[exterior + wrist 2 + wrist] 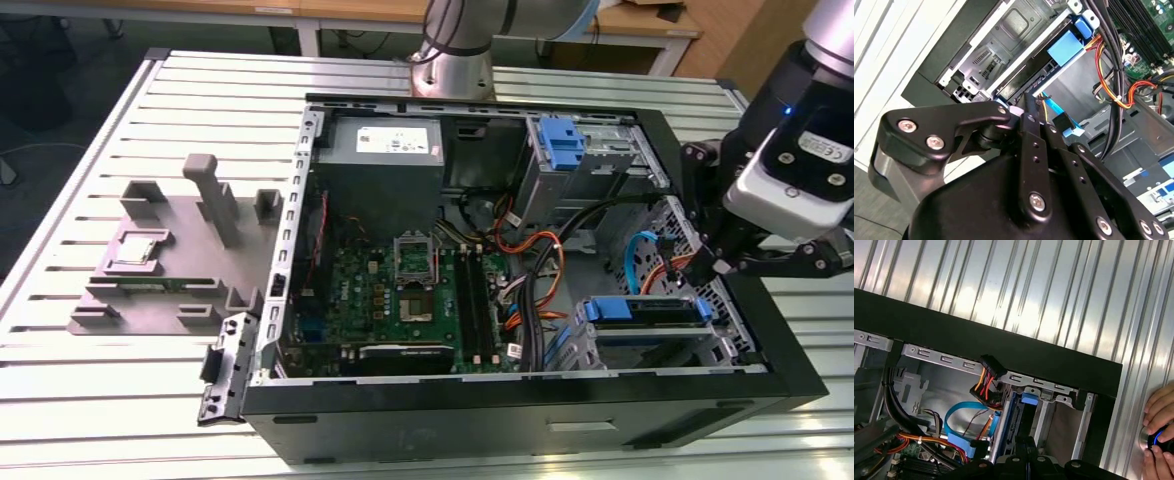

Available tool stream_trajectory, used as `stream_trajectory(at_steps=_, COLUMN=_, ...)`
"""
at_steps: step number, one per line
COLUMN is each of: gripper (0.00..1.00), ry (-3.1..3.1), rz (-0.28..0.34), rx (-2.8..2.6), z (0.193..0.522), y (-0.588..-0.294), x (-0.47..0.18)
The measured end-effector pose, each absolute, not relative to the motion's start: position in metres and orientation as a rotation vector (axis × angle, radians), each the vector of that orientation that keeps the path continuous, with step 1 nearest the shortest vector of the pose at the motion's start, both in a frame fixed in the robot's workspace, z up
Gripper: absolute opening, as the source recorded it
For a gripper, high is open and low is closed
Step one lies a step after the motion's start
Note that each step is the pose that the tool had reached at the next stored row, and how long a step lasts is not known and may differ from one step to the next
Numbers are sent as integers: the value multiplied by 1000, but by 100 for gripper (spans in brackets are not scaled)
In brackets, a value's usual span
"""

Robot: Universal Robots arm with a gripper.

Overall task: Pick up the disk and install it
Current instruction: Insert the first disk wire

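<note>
one claw [707, 268] – shut | near blue-caddied disk [643, 311] in computer case [534, 402] | power supply [387, 160] – white label

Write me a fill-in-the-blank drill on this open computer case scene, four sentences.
The disk in the open computer case has a ____ caddy.
The grey fixture lies outside the case, on the exterior view's ____.
The gripper hangs at the exterior view's ____ of the case.
In the first wrist view, a person's ____ lies over the table.
Missing: blue; left; right; hand.
</note>
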State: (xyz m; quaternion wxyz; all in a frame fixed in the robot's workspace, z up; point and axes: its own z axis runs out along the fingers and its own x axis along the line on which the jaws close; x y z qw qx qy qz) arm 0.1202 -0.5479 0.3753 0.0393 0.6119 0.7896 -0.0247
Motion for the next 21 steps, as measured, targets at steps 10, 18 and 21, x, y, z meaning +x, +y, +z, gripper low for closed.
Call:
stream_trajectory(at_steps=10, gripper=10, ry=2497, rz=-71, rx=1769, z=375, y=-548, x=122)
stream_trajectory(at_steps=18, gripper=10, ry=2490, rz=-94, rx=1759, z=374, y=-541, x=125)
stream_trajectory(at_steps=21, gripper=10, ry=2495, rz=-94, rx=1751, z=374, y=-540, x=125)
